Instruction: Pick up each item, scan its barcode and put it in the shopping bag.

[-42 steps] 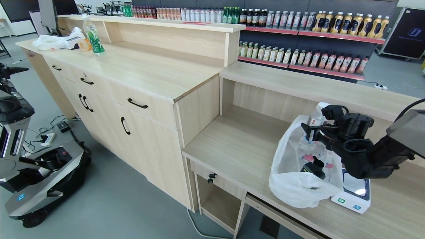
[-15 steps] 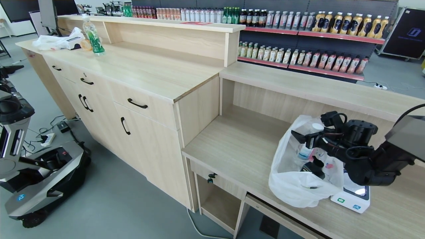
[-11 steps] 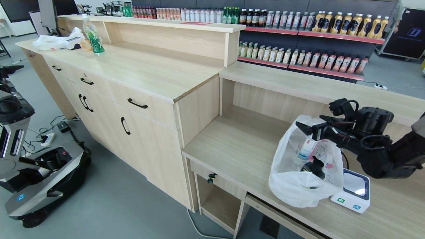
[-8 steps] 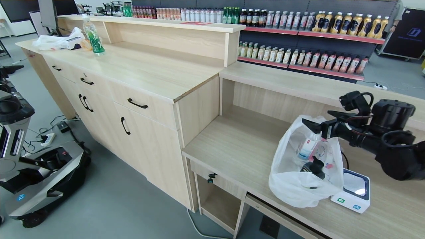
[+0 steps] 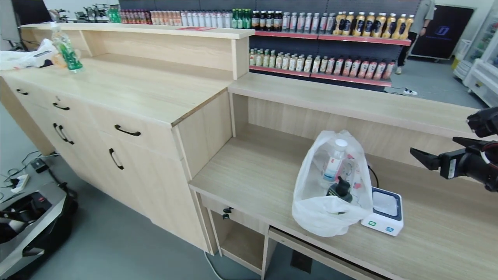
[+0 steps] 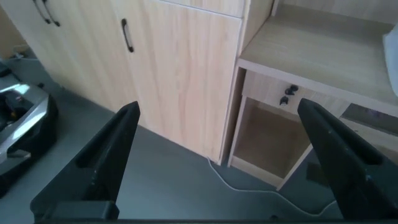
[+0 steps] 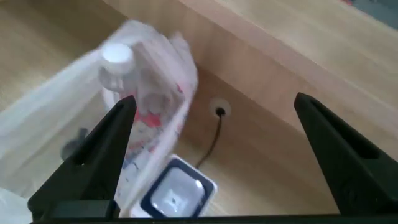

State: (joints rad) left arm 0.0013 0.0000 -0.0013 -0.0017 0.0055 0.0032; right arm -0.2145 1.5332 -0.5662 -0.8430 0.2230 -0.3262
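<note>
A thin white shopping bag (image 5: 311, 210) stands on the low wooden counter (image 5: 256, 171). Inside it a clear bottle (image 5: 334, 161) with a white cap is upright, and a black pump-topped item (image 5: 340, 188) sits lower down. A white barcode scanner (image 5: 383, 212) stands beside the bag. My right gripper (image 5: 433, 144) hangs open and empty to the right of the bag, apart from it. The right wrist view looks down between my right gripper (image 7: 214, 98) at the bag (image 7: 161, 93), the bottle cap (image 7: 117, 56) and the scanner (image 7: 177, 193). My left gripper (image 6: 219, 104) is open and empty, low by the cabinet front.
A higher counter (image 5: 128, 89) with drawers and doors runs off to the left; a green bottle (image 5: 66, 52) and another white bag (image 5: 23, 58) stand at its far end. Shelves of bottled drinks (image 5: 323, 42) line the back. A black cable (image 5: 372, 175) runs behind the scanner.
The head camera has turned, shifting the whole picture. My right gripper lowered the clear bottle into the bag, let go of it and drew back to the right, open.
</note>
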